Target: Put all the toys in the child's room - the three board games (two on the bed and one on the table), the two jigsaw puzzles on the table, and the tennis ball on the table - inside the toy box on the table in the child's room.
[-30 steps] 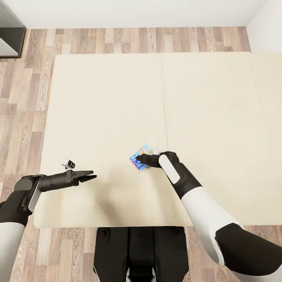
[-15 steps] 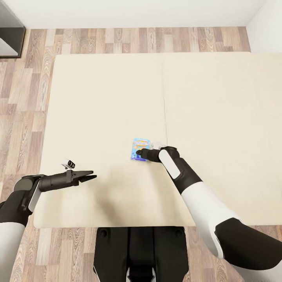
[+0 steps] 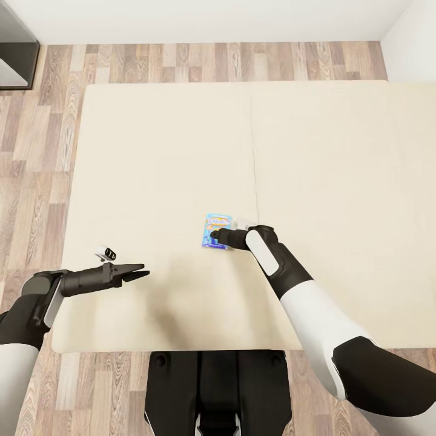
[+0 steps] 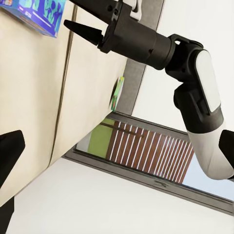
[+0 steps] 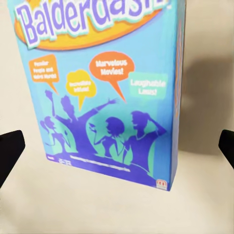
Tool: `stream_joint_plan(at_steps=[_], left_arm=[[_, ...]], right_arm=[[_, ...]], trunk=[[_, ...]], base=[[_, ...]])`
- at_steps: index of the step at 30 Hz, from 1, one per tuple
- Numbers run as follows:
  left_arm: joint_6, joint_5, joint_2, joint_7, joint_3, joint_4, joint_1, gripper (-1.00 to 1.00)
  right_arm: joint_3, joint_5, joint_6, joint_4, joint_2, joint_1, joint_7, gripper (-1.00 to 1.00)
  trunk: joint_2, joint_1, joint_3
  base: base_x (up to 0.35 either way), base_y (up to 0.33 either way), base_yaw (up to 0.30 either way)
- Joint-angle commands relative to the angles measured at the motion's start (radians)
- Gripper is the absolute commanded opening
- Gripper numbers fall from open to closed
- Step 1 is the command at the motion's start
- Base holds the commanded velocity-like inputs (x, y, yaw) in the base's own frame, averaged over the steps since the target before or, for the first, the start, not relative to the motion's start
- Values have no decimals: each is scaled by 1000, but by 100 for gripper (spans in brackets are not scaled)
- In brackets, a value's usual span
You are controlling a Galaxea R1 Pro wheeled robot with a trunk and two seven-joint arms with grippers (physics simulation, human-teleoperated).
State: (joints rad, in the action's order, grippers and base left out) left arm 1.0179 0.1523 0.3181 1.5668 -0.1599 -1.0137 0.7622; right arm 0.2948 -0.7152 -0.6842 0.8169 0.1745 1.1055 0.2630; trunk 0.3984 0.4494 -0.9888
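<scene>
Where the game is: While the blue board game [image 3: 217, 231] lies flat near the middle of the bed [image 3: 151, 157], close beside the seam line, the right claw [image 3: 218, 236] is right on top of its near part.
Which way it lies: In the right wrist view the blue board game [image 5: 100, 85] sits straight ahead of the claw, between the two dark finger tips [image 5: 9, 148] at the sides. Its long side runs away from the claw, toward the far edge of the bed.
Right claw: Spread wide, with one tip on each side of the box and not touching it yet.
Left claw: The left claw [image 3: 134, 272] hangs over the bed near its front left corner, well apart from the box. It looks open and holds nothing.
Nearer arm: The right one, by a lot, so I think it should do the grab.
Next move, my guess: Go down a little and pinch the box across its short side.
The bed: Wide, cream, flat and soft looking, so the box may sink a bit.
The room: Wood floor [image 3: 36, 127] all around the bed, a white wall [image 3: 212, 18] past the far edge, and a dark cabinet [image 3: 15, 51] by the far left corner.
</scene>
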Motion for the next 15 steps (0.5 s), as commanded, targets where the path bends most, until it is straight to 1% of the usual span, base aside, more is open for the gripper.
stream_joint_plan(at_steps=[1, 5, 8, 12, 15], left_arm=[[10, 0, 0, 4, 0, 0, 0, 100], [10, 0, 1, 4, 0, 0, 0, 100], [10, 0, 1, 4, 0, 0, 0, 100], [10, 0, 0, 4, 0, 0, 0, 100], [10, 0, 1, 4, 0, 0, 0, 100]], right_arm=[[1, -10, -3, 2, 0, 0, 10, 100], [1, -10, -7, 7, 0, 1, 10, 100], [2, -11, -13, 12, 0, 14, 12, 100], [1, -14, -21, 6, 0, 52, 20, 100], [-1, -17, -23, -14, 0, 85, 53, 100]], trunk=[[2, 1, -1], [2, 1, -1], [2, 1, -1], [2, 1, -1], [2, 1, -1]], base=[[0, 0, 0], [0, 0, 0], [0, 0, 0], [0, 0, 0], [0, 0, 0]])
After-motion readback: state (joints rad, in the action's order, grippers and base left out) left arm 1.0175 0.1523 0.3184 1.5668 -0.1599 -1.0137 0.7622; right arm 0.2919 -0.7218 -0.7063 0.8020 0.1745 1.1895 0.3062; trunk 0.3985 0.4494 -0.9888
